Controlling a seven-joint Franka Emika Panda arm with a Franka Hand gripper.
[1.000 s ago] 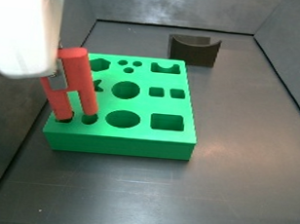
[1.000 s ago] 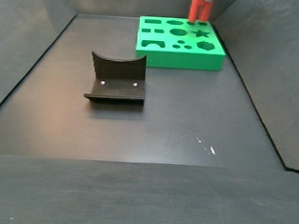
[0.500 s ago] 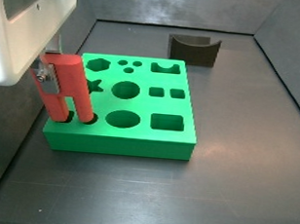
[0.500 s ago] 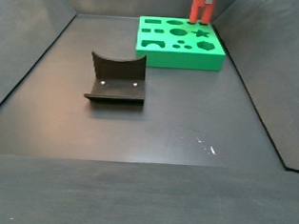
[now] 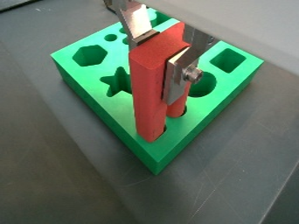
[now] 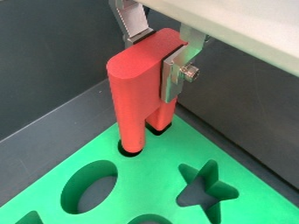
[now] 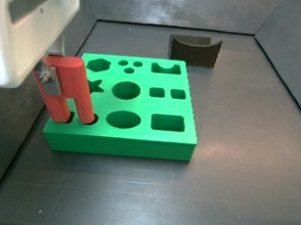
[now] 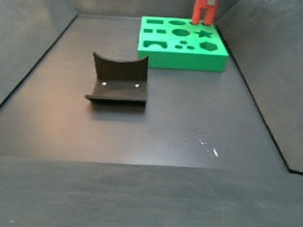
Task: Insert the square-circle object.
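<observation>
The red square-circle object (image 5: 152, 101) stands upright, its lower ends just over the holes at a corner of the green block (image 5: 163, 156). My gripper (image 5: 160, 52) is shut on the peg's upper part, one silver finger (image 5: 179, 77) on each side. Both wrist views show this grip; the peg (image 6: 135, 96) and the gripper (image 6: 155, 52) stand above the block (image 6: 146, 175). In a side view the peg (image 7: 66, 88) is at the block's (image 7: 124, 144) near left corner under the gripper (image 7: 54, 77). In a side view only the peg (image 8: 202, 7) shows over the block (image 8: 184, 61).
The dark grey block with a curved notch (image 7: 195, 49) stands behind the green block, apart from it; it also shows in a side view (image 8: 118, 80). Dark walls close the floor on the sides. The block has several other empty shaped holes.
The gripper has come down with the peg, and the peg now is a little lower, just over the corner holes. Over the last half second almost nothing moved.
</observation>
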